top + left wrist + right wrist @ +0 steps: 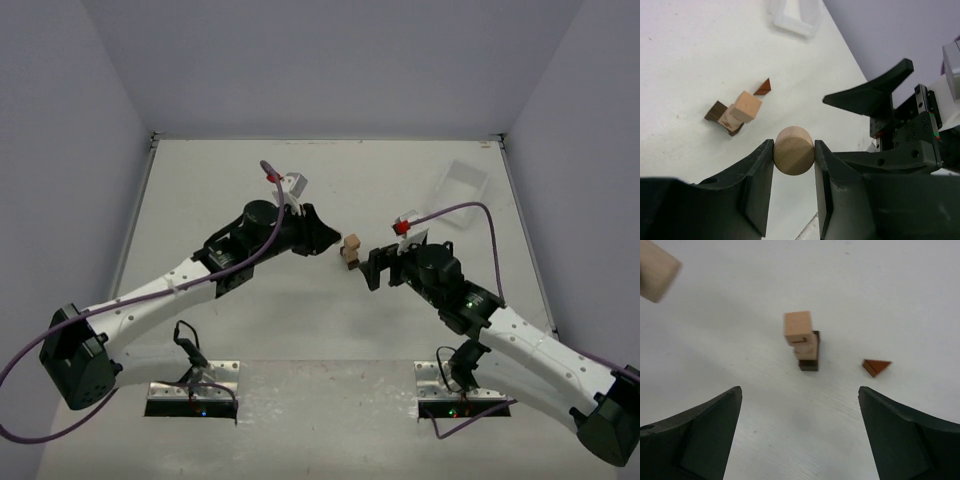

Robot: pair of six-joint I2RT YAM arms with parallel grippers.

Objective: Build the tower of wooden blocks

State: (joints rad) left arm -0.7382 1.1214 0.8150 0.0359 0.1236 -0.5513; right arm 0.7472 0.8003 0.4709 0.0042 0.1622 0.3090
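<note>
- On the table (300, 180), the tower (350, 249) stands upright, a pale cube (798, 326) on top.
- Left gripper (794, 150) clamps a pale cylinder (793, 160) between its fingers.
- Right gripper (799, 392) gapes wide, empty.
- Wedge (876, 367) lies near the tower, apart.

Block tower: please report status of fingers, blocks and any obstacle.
Left fingers shut on pale cylinder. Right fingers open, empty. Tower standing, pale cube on top; reddish wedge loose beside it. No obstacle seen.

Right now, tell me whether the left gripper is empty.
No, the left gripper is shut on a pale round wooden piece.
</note>
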